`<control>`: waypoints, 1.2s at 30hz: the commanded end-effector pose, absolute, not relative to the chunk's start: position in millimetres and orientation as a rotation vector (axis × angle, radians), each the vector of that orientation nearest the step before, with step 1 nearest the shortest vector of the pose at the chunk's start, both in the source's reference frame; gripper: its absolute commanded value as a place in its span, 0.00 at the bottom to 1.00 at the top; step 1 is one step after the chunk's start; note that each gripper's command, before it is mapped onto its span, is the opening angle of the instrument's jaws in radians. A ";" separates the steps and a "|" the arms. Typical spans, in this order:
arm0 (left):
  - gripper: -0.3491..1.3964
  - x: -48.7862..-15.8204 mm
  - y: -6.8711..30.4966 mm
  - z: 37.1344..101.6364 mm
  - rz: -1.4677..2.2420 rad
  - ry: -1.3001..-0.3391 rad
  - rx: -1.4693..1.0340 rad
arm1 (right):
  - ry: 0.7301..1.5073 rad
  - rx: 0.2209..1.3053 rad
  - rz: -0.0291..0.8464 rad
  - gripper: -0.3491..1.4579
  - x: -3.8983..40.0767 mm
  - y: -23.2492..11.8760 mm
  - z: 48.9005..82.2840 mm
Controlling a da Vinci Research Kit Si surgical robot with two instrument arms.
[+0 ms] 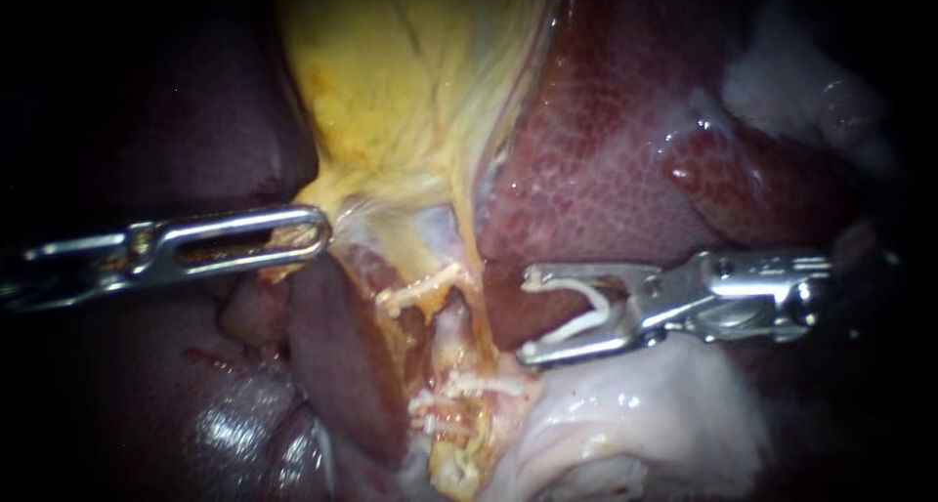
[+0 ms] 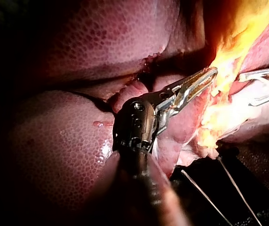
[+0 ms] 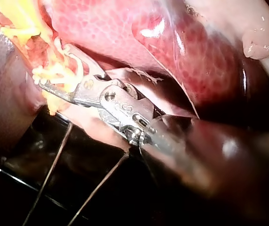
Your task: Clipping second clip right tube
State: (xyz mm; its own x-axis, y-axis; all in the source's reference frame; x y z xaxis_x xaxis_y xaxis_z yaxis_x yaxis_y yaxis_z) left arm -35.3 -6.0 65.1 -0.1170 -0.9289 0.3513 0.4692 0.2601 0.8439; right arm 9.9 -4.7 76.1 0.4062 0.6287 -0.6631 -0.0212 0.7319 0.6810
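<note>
Holding wide apart, the right instrument's pincer [image 1: 526, 314] carries an open white clip [image 1: 586, 312] seated between both jaws, with nothing else in it. A pale tube [image 1: 452, 328] lies just ahead of the tips and apart from them. I cannot say for sure that it is the right tube. The nearer fitted clips [image 1: 467, 383] sit ahead and to one side, and the farther fitted clip [image 1: 422, 292] lies beyond the tube. The left instrument's pincer [image 1: 318, 236] is closed on a fold of the yellow gallbladder [image 1: 410, 72].

Risks, as judged:
- Closing short of the tube would fire the clip on nothing.
- One tip lies close to the liver [image 1: 606, 150] edge, so advancing could snag it.
- The new clip could land across a fitted one, as the gap between them looks tight.
- A slip of the left hold would slacken the tube.

Surface [image 3: 101, 197]: only a dark patch shows under the right shaft, crossed by thin lines [image 3: 50, 174] that may be thread or wire. Room: not in view.
</note>
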 end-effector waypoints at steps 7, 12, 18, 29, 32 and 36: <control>0.00 -35.6 -6.3 64.8 -1.293 -1.133 0.532 | 1.057 0.643 0.479 0.52 12.9 -4.7 79.4; 0.00 -35.6 -6.4 64.9 -1.293 -1.133 0.531 | 1.079 0.679 0.481 0.52 14.7 -5.6 79.2; 0.00 -35.7 -6.4 65.0 -1.293 -1.133 0.530 | 1.076 0.757 0.408 0.48 15.5 -7.3 79.0; 0.00 -35.7 -6.4 65.0 -1.293 -1.133 0.530 | 1.025 0.818 0.449 0.00 14.9 -7.7 79.3; 0.00 -35.7 -6.5 65.0 -1.293 -1.133 0.529 | 1.019 0.820 0.453 0.00 14.9 -7.7 79.3; 0.00 -35.7 -6.5 65.1 -1.293 -1.133 0.529 | 1.012 0.823 0.459 0.00 14.9 -8.1 79.8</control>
